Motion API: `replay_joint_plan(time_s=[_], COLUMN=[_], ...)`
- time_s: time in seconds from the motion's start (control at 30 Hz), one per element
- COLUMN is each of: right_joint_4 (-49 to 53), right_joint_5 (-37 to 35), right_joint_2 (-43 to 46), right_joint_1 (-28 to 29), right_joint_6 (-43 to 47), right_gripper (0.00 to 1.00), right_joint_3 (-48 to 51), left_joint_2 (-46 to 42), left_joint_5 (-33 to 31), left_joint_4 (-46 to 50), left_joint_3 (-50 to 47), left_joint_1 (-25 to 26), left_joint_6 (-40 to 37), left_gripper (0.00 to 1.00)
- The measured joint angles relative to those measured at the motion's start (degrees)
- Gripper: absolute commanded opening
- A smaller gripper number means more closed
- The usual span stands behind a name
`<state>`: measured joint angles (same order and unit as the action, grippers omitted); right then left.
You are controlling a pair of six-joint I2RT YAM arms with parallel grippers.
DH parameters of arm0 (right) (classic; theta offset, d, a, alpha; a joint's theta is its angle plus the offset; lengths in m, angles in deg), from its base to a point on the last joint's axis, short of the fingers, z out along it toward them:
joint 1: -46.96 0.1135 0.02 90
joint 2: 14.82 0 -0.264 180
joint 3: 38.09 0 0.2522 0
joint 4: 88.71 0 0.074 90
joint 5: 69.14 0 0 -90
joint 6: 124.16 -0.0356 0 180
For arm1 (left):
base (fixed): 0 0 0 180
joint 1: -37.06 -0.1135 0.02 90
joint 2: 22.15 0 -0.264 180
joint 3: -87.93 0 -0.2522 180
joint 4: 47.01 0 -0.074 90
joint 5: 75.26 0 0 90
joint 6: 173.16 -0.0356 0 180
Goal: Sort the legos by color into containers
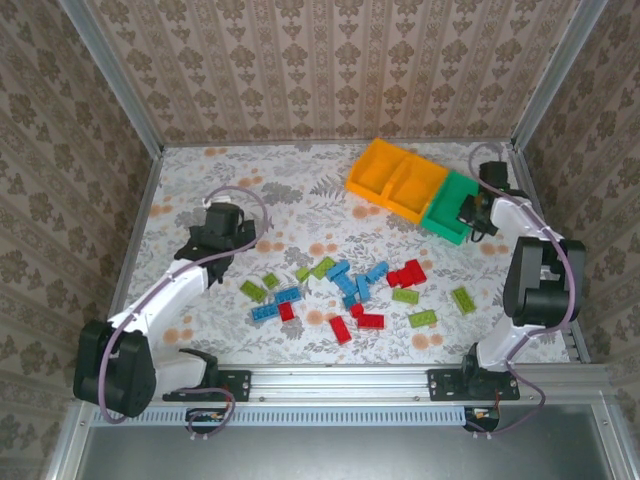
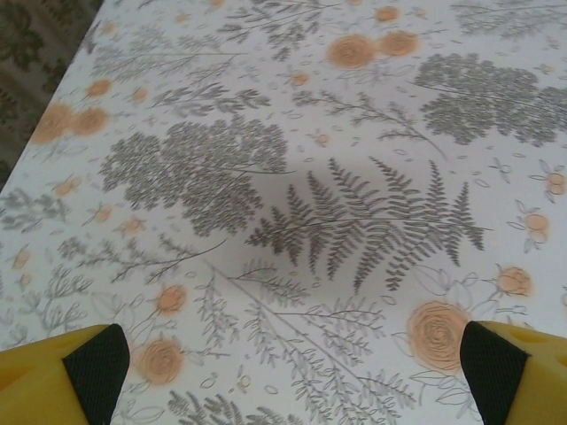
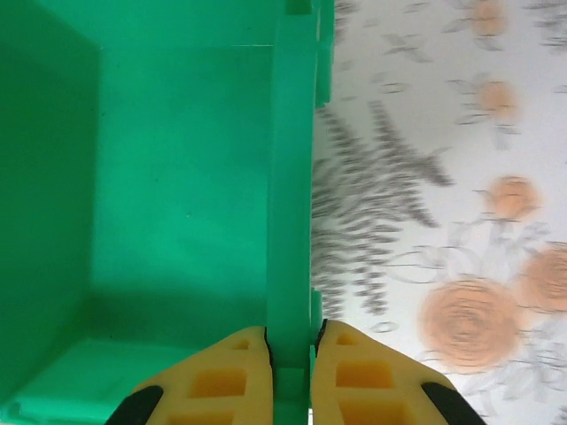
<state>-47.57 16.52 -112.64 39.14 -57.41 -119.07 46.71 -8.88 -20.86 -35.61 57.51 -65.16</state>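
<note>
Clearly the right gripper (image 3: 292,343) pinches the green container (image 3: 177,195), probably light and stiff, by its thin wall, while the left gripper (image 2: 292,359) is spread.

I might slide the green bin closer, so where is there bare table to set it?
Bare: the far-left stretch between the left gripper, the back wall and the orange bins; also the band between the green bin and the bricks. Crowded: the middle, scattered with bricks.

The legos (image 1: 408,273) lie mid-way on the table (image 1: 200,170), before the containers (image 1: 415,188) (a touching row, far right). The right gripper (image 3: 292,341) straddles a wall of the rightmost container (image 3: 177,177); the left gripper (image 1: 222,225) hangs left of the legos.
</note>
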Motion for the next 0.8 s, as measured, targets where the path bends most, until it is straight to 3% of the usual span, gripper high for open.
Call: replay_joint_plan(time_s=[0.2, 0.43, 0.8], right_joint_4=[-0.6, -2.0, -4.4], right_joint_5=[0.1, 0.1, 0.5], right_joint_2=[-1.4, -2.6, -3.2], right_joint_1=[7.1, 11.0, 14.1], right_joint_6=[2.9, 6.8, 11.4], right_gripper=[0.06, 0.07, 0.09], right_joint_3=[-1.4, -2.4, -2.4], left_joint_2=[-3.4, -4.0, -1.8], left_joint_5=[1.2, 5.9, 10.7], left_joint_4=[5.8, 10.0, 10.4], left_joint_3=[-0.7, -4.4, -6.2], left_joint_1=[-1.9, -2.0, 5.4], left_joint_6=[5.6, 11.8, 15.9], left_gripper=[1.0, 1.0, 1.0])
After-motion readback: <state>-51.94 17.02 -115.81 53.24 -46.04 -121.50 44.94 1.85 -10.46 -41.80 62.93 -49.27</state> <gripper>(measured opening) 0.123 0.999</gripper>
